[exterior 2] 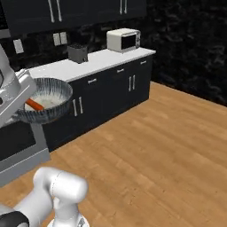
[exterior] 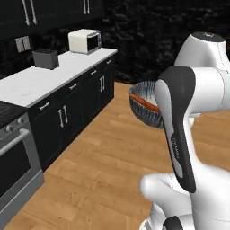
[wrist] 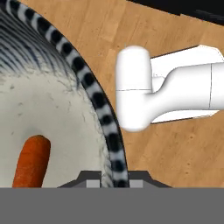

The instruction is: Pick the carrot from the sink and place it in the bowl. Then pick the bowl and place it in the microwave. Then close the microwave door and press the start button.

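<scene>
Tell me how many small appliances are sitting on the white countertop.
2: a white microwave near the far end of the countertop, and a dark toaster nearer the stove. Others may be out of frame.

One bowl [exterior 2: 44, 103], left of centre in the right base view, with one carrot [exterior 2: 34, 105] in it. One microwave [exterior: 84, 41] at the upper left of the left base view, one toaster [exterior: 46, 59] beside it, and one oven [exterior: 13, 161] at the lower left.

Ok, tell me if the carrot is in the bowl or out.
In. The carrot lies on the pale inside of the bowl, which the gripper holds by its rim above the wooden floor.
</scene>
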Robot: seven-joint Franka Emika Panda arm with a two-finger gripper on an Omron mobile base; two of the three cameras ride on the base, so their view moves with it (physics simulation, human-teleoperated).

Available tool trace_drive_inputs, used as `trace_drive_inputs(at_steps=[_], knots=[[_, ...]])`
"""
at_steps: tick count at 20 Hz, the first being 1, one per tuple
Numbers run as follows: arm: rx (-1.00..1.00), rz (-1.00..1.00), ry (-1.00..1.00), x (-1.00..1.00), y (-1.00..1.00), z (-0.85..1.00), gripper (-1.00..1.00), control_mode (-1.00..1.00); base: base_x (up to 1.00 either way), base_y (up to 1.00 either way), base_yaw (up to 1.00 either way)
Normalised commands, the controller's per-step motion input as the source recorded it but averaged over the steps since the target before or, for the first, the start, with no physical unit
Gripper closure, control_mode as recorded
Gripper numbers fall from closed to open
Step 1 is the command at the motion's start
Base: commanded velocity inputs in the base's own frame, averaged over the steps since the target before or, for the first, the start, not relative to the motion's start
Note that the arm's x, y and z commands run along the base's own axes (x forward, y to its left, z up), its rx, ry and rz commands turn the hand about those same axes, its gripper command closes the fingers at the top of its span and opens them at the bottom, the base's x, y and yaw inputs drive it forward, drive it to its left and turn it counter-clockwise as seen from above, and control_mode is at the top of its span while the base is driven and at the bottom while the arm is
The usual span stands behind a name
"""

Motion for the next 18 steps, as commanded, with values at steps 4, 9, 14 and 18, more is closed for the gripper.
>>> trace_drive_inputs(at_steps=[4,9,14,18], knots=[[0.00,0.00,0.00,0.00,0.00,0.00,1.00,1.00,0.21,0.00,0.85],[0.00,0.00,0.00,0.00,0.00,0.00,1.00,1.00,0.28,-0.03,0.83],[0.00,0.00,0.00,0.00,0.00,0.00,1.00,1.00,0.35,-0.37,0.82],[0.00,0.00,0.00,0.00,0.00,0.00,1.00,1.00,0.19,-0.80,0.66]])
